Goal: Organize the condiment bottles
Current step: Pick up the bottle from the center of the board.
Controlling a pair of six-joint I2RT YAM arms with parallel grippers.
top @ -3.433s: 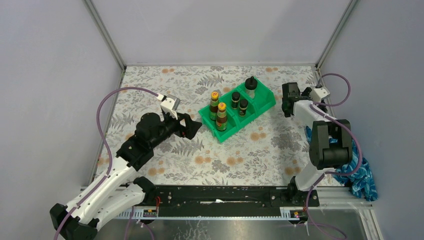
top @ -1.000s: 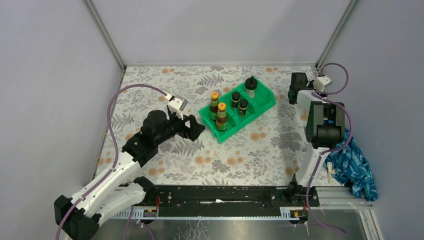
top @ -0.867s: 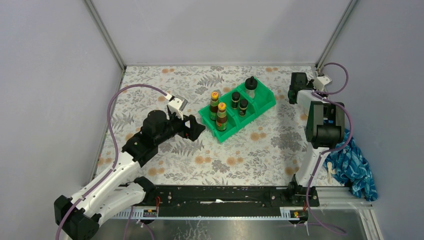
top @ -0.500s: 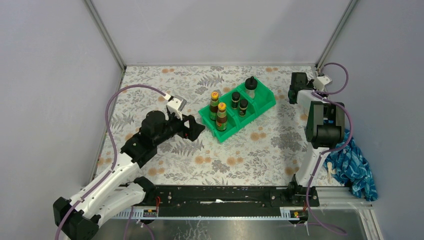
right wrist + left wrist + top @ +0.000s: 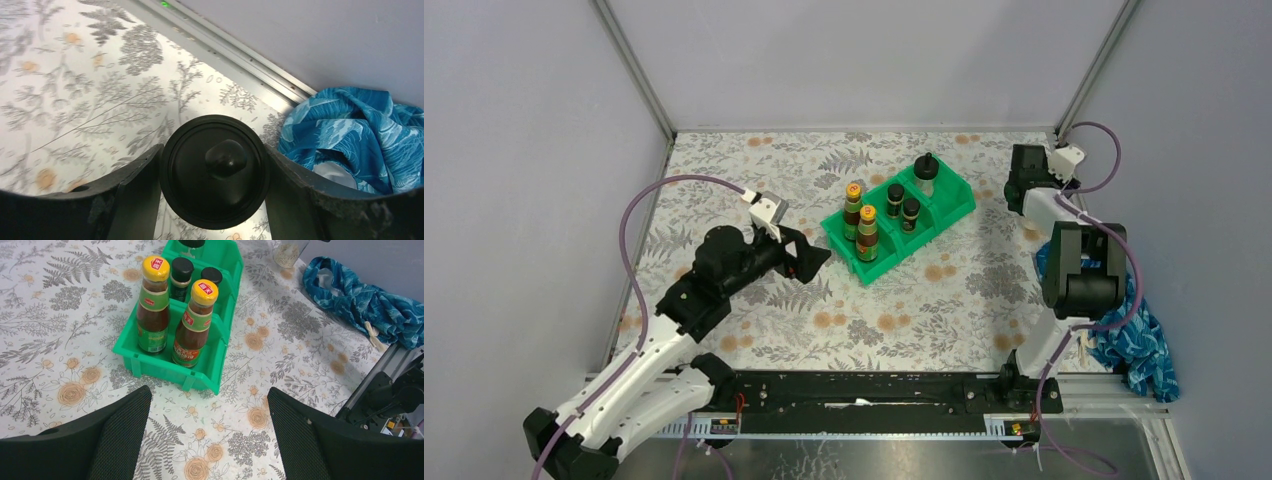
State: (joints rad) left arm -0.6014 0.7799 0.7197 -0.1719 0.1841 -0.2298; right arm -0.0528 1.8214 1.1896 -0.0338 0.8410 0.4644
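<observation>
green bin (image 5: 890,254): holds five bottles (image 5: 867,233)
left gripper (image 5: 810,256): bin's 8 o'clock, apart
right gripper (image 5: 1023,190): bin's 3 o'clock

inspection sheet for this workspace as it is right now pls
surface: floral table cover, lying flat
job's things: five upright in the green bin: yellow-cap bottles at the end nearest the left gripper, dark jars in the middle, lidded jar at the far end; sixth jar outside the bin
clutter: blue cloth bunched at the right edge
grippers: left gripper open, empty, short of the bin; right gripper shut on the sixth jar's lid
cables: purple cables loop over each arm, apart from the bin
surroundings: grey walls, metal frame; nothing else seen
</observation>
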